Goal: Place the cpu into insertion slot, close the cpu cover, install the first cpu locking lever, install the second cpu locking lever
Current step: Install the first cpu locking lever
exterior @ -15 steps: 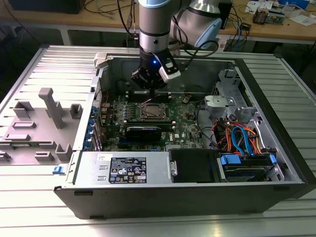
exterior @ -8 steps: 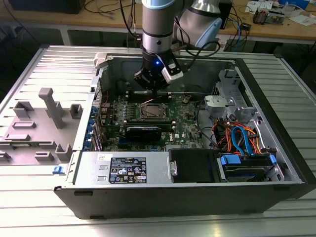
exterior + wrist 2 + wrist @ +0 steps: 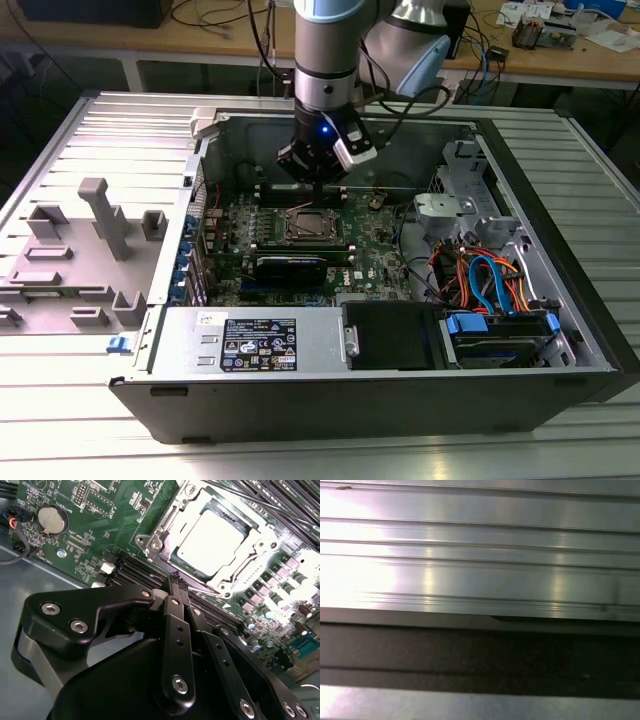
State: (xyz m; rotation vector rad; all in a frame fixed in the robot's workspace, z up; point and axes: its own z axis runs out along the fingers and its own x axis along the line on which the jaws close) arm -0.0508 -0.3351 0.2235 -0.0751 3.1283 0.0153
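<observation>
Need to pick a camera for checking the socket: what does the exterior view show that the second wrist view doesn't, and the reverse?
Exterior view adds the computer case, its power supply, blue and orange cables, and a grey fixture tray at that view's left. Second wrist view adds a coin battery and shows the end effector shut. Both share the end effector and the cpu seated in the insertion slot, framed by the cpu cover, on the green board.
</observation>
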